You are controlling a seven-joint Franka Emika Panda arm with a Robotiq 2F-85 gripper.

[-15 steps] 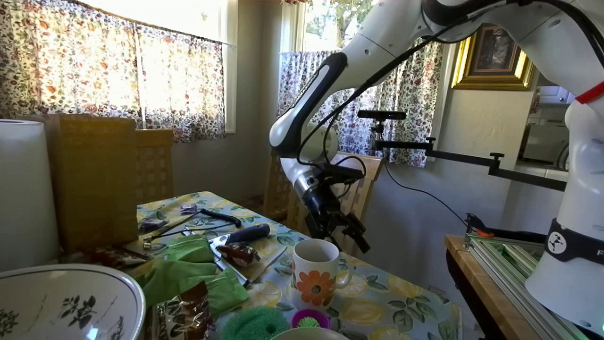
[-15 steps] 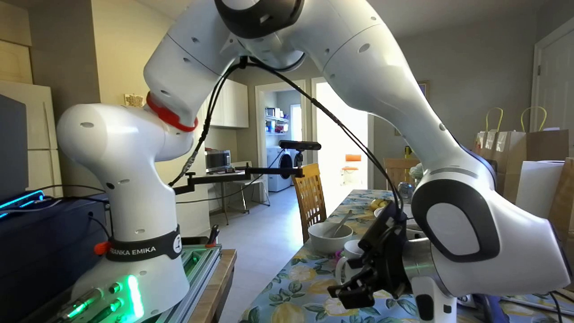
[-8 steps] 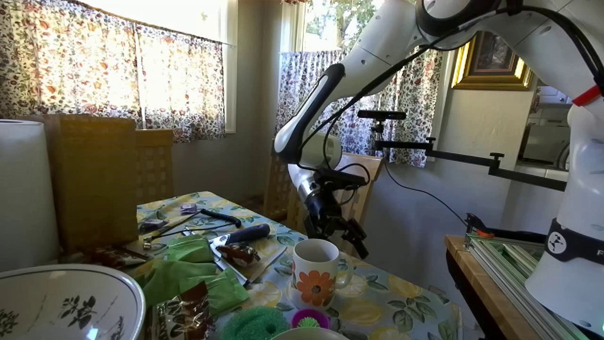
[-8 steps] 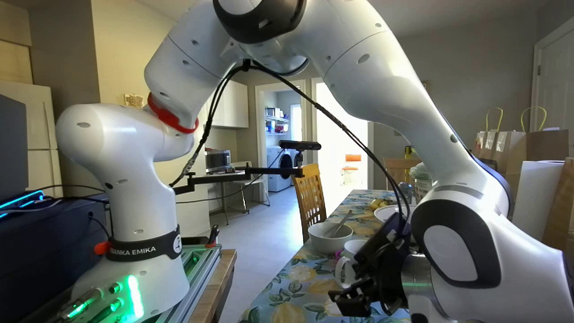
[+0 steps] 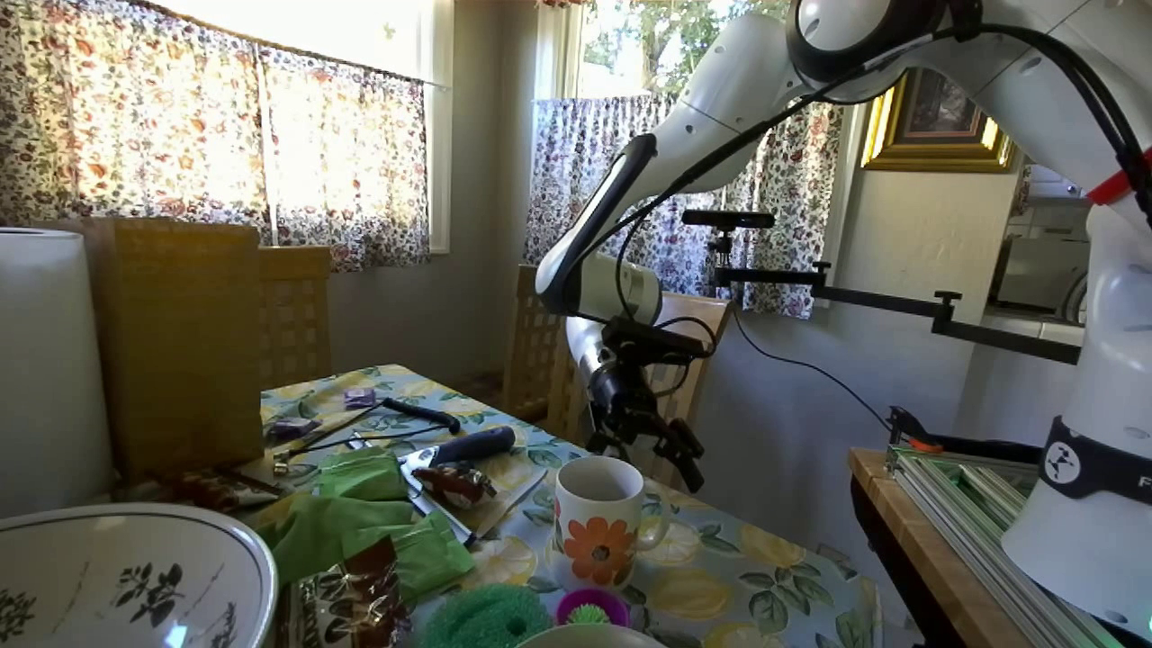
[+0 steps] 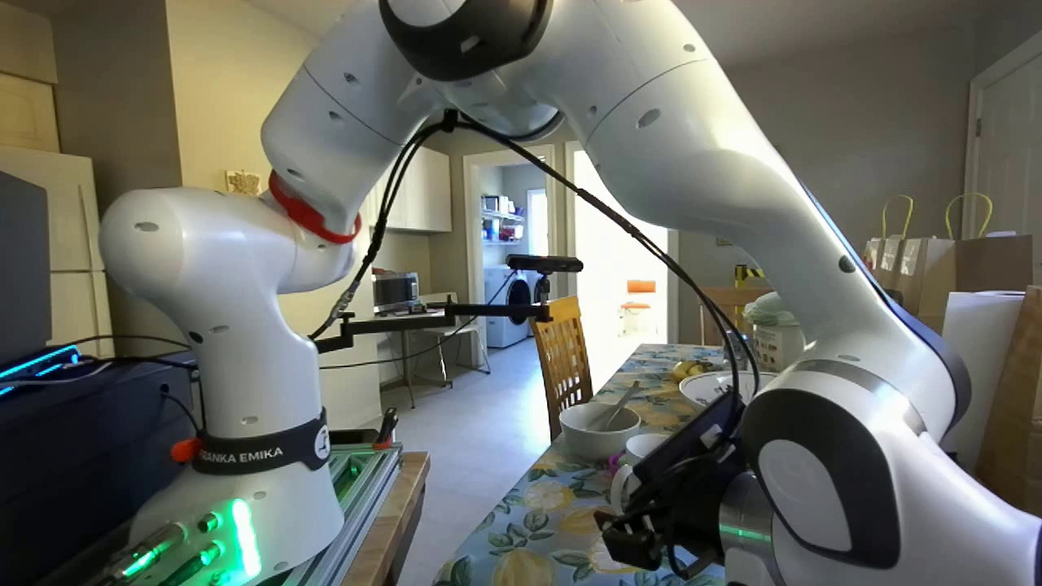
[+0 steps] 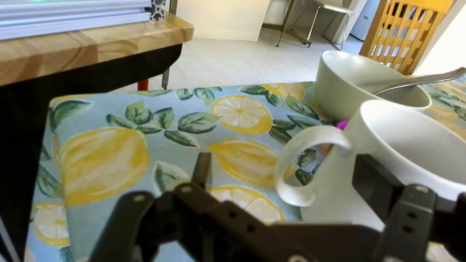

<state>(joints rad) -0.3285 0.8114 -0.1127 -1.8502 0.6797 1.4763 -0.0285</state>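
Note:
A white mug [image 5: 598, 522] with an orange flower stands upright on the lemon-patterned tablecloth. Just beside it my black gripper [image 5: 646, 463] is tilted down, its fingers spread and nothing gripped. In the wrist view the mug [image 7: 338, 196] looks tilted, and its handle [image 7: 291, 156] shows between the spread fingers of the gripper [image 7: 284, 169]. The right finger [image 7: 376, 185] overlaps the mug's wall; whether it touches I cannot tell. From another exterior view, the gripper [image 6: 631, 537] partly hides the mug [image 6: 643, 446].
A white bowl [image 7: 336, 87] with a spoon stands behind the mug. A purple cup [image 5: 591, 607] and green scrubber [image 5: 490, 616] lie close by. Green packets [image 5: 360, 531] and a blue-handled tool [image 5: 477, 445] crowd the table. A wooden bench edge [image 7: 109, 47] stands off to one side.
The forearm and wrist have sunk and swung somewhat, with the gripper shifting only a little beside the mug. The mug has moved very slightly. The fingers remain spread.

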